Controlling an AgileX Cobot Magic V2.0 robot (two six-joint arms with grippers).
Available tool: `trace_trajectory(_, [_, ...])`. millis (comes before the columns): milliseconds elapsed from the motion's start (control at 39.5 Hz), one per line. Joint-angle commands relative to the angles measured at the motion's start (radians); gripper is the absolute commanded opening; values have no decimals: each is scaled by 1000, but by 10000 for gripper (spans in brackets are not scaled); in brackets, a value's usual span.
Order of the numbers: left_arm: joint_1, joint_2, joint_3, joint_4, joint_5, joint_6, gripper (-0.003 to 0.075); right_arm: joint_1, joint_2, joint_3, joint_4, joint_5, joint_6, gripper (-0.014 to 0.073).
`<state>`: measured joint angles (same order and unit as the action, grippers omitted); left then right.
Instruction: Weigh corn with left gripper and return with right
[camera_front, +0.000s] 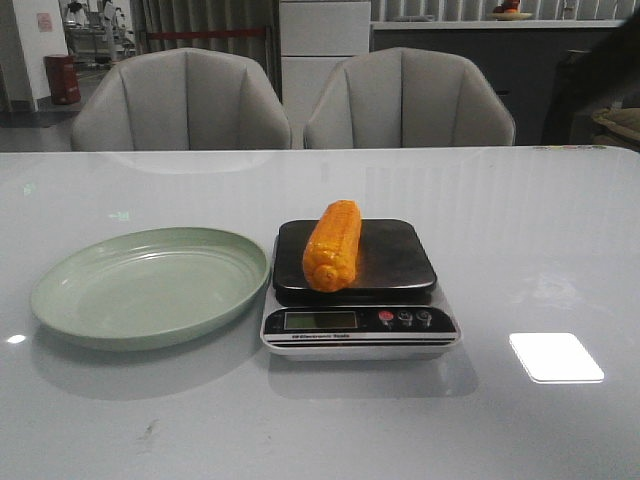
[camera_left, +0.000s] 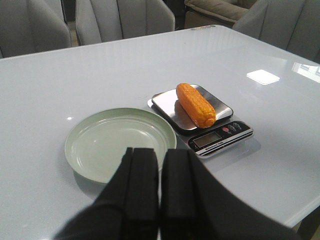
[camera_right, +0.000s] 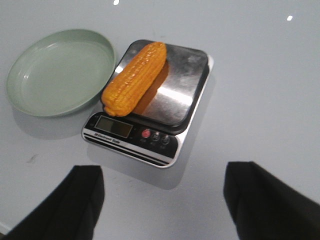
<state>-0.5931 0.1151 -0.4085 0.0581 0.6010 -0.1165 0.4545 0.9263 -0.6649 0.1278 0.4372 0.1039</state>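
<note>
The orange-yellow corn (camera_front: 332, 245) lies on the dark steel top of the kitchen scale (camera_front: 400, 270), along its left side; it also shows in the left wrist view (camera_left: 195, 104) and the right wrist view (camera_right: 134, 78). The pale green plate (camera_front: 150, 286) sits empty just left of the scale. My left gripper (camera_left: 160, 152) is shut and empty, above the table near the plate's (camera_left: 100, 145) near rim. My right gripper (camera_right: 163, 172) is open wide and empty, above the table in front of the scale (camera_right: 185, 90). Only a dark, blurred part of my right gripper shows in the front view, at the upper right edge.
Two grey chairs (camera_front: 180, 105) stand behind the table's far edge. A bright light reflection (camera_front: 556, 357) lies on the glossy white table (camera_front: 560, 230) to the right of the scale.
</note>
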Motion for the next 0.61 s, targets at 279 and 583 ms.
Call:
trace_trajectory(279, [-3,11,-23,1,-80,-1,113,15,479,-477,68,164,135,594])
trace_trajectory(583, [-3,11,-23,1,-80,-1,113,100,768,-809,-20,280,318,594])
